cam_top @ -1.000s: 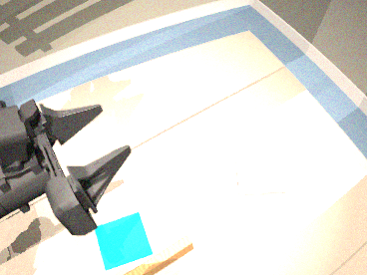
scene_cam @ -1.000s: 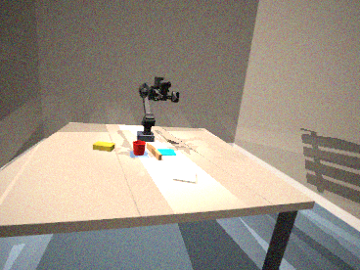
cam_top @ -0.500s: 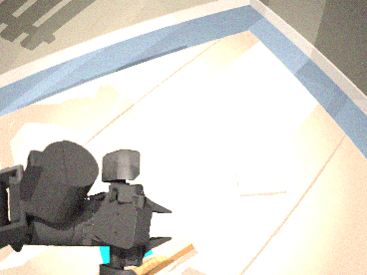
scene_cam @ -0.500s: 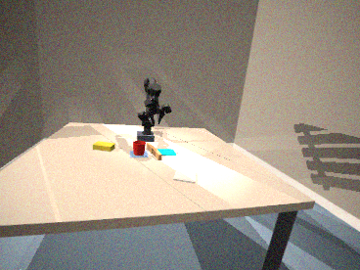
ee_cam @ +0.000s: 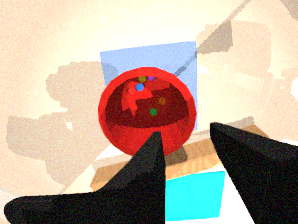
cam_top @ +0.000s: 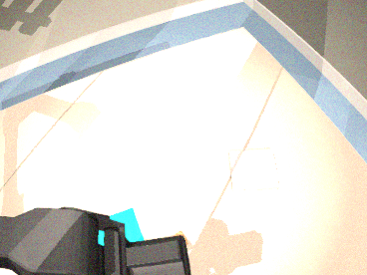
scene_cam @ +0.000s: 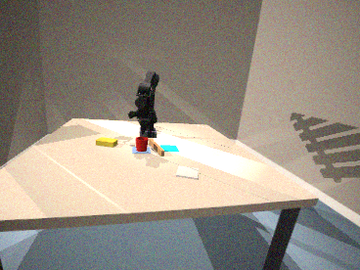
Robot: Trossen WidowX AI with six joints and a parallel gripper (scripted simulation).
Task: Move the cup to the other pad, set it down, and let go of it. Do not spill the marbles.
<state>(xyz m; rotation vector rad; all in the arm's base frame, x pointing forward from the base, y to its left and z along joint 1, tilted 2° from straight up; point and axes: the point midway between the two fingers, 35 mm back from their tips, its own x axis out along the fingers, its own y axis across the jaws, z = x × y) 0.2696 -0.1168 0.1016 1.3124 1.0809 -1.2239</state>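
Pale wood table (scene_cam: pixel 98 186), plank seams running lengthwise, broad bright band of light across far half. One dark leg (scene_cam: pixel 281 240) visible at near right corner. Walls (scene_cam: pixel 196 49) plain grey-beige, meeting at corner behind table; faint diagonal shading across back wall. Right wall carries slatted shadow (scene_cam: pixel 325 147) (fence-like, source out of view). Floor (scene_cam: pixel 122 245) bluish-grey under table. Top view: blue strip (cam_top: pixel 299 65) edging tabletop on two sides, tabletop washed nearly white by glare.
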